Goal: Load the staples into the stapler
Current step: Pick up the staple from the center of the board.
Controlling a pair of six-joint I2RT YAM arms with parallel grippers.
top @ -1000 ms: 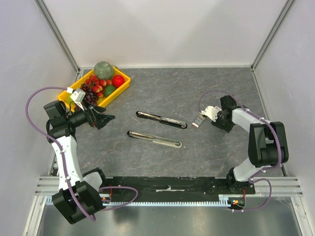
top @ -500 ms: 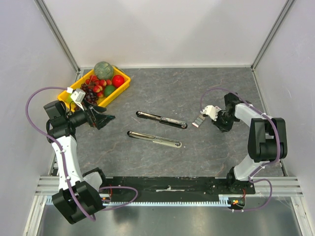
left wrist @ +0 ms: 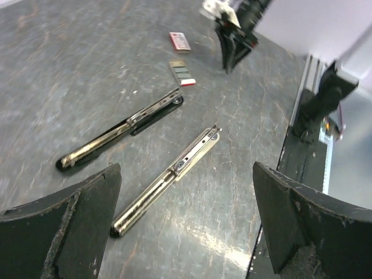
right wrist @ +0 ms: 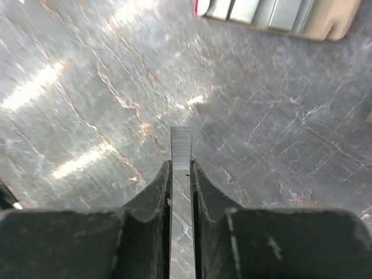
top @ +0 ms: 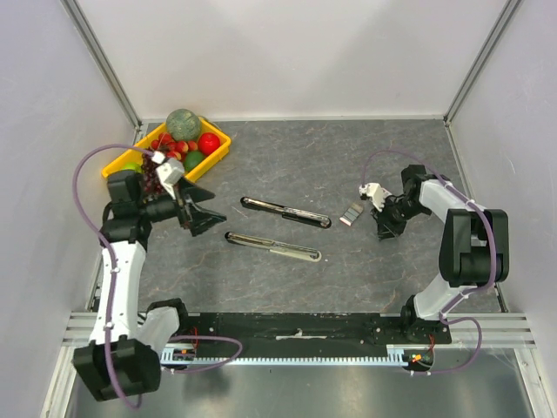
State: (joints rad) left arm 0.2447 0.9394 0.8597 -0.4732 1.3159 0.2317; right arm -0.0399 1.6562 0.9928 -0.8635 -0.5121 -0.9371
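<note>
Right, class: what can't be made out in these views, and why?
Right wrist view: lower end of the staple strip, hidden between the fingers; staple tray, cut by the top edge.
Top view: strip in the right gripper, too small.
Left wrist view: contents of the stapler channel, blurred.

Both arms are built of white tube links joined by chunky black joint housings. The left arm (top: 119, 270) and the right arm (top: 432, 193) each carry a purple cable (top: 85, 161) that loops free of the links and runs down to the black bases beside the aluminium rail (top: 296, 357). Small red and orange wires show at the bases, close by that rail. A white camera block (top: 165, 168) sits on each wrist. The left hand (left wrist: 186, 168) has broad, wedge-shaped matt black fingers (left wrist: 70, 226) with scuffed, greyed edges. The right hand (right wrist: 181, 165) has fingers of the same black, narrowing to blunt tips.
</note>
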